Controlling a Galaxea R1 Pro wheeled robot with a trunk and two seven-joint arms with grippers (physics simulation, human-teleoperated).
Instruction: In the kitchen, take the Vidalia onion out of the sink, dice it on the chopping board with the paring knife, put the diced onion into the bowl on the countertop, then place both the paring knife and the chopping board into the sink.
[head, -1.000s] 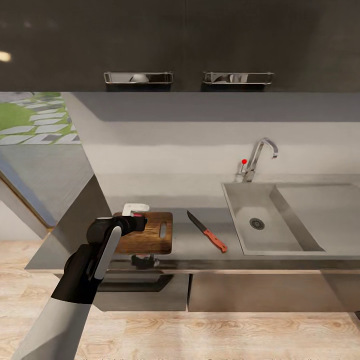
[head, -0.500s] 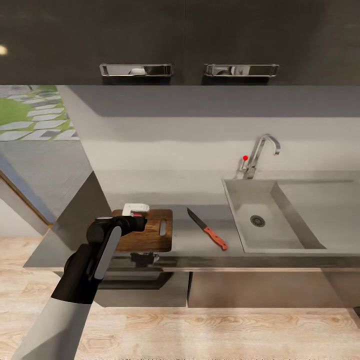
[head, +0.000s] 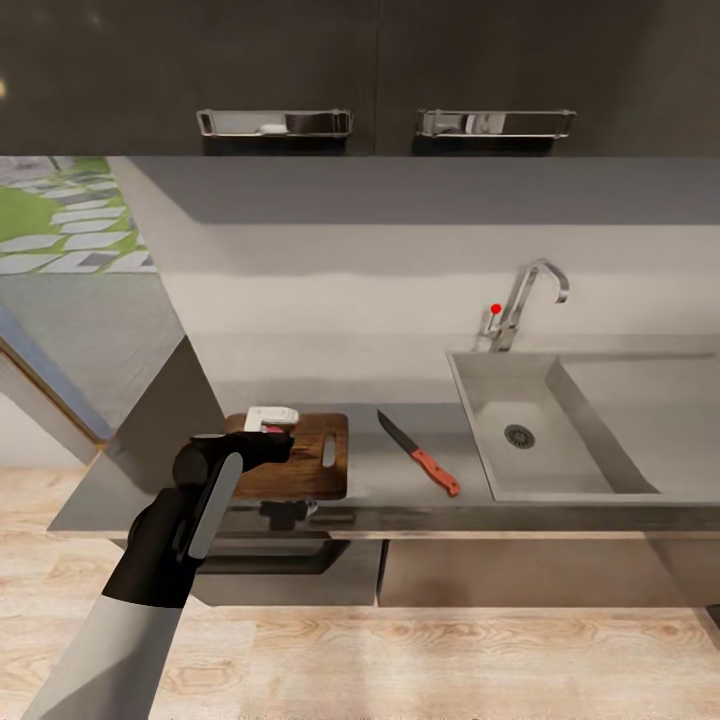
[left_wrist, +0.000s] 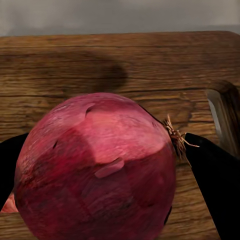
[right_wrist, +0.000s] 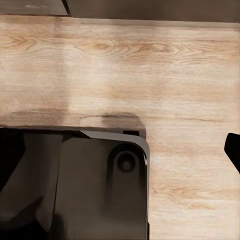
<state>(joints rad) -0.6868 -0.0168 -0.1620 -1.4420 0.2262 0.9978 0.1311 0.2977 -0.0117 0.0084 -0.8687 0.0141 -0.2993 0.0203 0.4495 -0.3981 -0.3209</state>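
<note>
My left gripper (left_wrist: 107, 165) clamps a round dark-red onion (left_wrist: 95, 170) over the brown wooden chopping board (head: 305, 455); red-handled paring knife (head: 418, 454) and grey steel sink (head: 560, 425) lie beyond, to its right. Right gripper's state: cannot tell.

Soft, even light fills the kitchen, brightest on the pale wall and dimmest on the dark upper cabinets (head: 380, 60), whose chrome handles (head: 275, 122) carry small white glints. A broad shadow band lies under the cabinets, and another darkens the space below the countertop (head: 400, 515) edge. The head view looks slightly soft and blocky. In the left wrist view, the onion (left_wrist: 97, 170) casts a blurred dark patch on the chopping board (left_wrist: 120, 60), and a pale sheen marks its skin. The right wrist view shows unevenly lit wooden floor (right_wrist: 150, 65), faintly smeared.
</note>
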